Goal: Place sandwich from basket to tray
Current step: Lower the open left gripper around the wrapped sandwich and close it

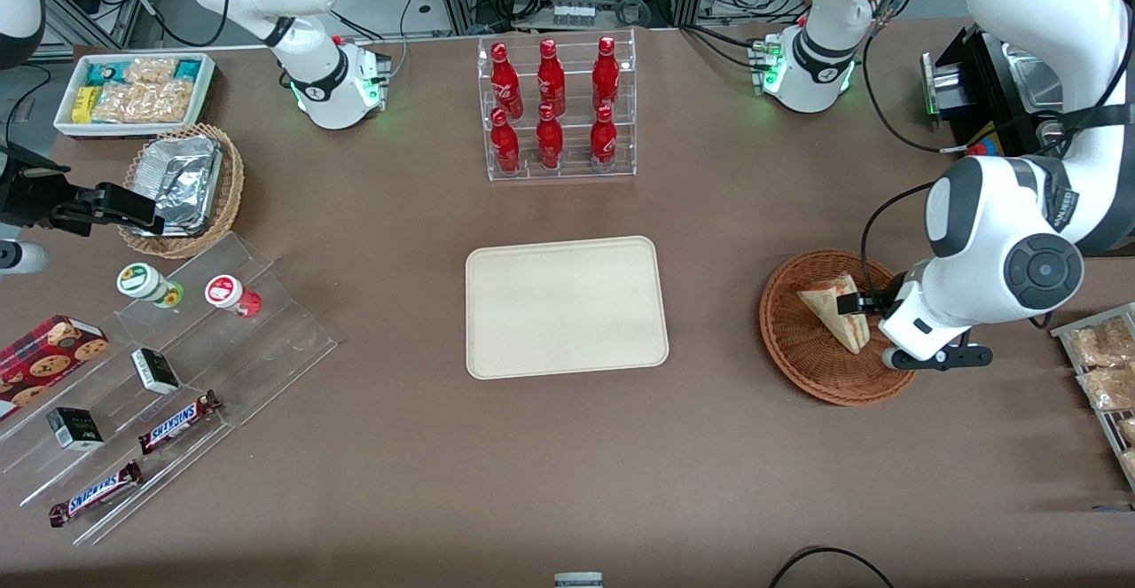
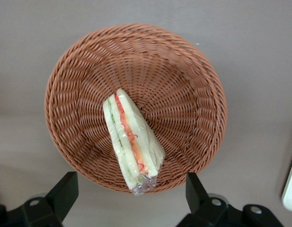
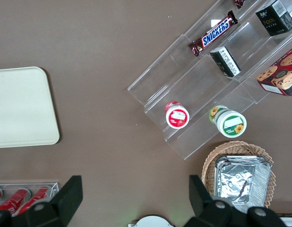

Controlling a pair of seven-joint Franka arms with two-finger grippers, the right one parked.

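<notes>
While the left arm is bent low over the working arm's end of the bench, its gripper (image 2: pixel 129 198) is held above the basket (image 1: pixel 802 348), fingers (image 2: pixel 64 191) spread apart and grasping nothing. A round, shallow weave of reddish-brown wicker is seen, and the wrapped triangular sandwich (image 2: pixel 131 142) lies inside it, well below the fingers. The smooth cream tray (image 1: pixel 566 306) sits well apart

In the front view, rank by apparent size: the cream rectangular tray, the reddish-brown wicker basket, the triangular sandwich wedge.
1. Cream rectangular tray, largest.
2. Reddish-brown wicker basket, partly covered by the arm.
3. Triangular sandwich wedge, smallest, in the basket.
The open gripper hovers above the sandwich.
</notes>
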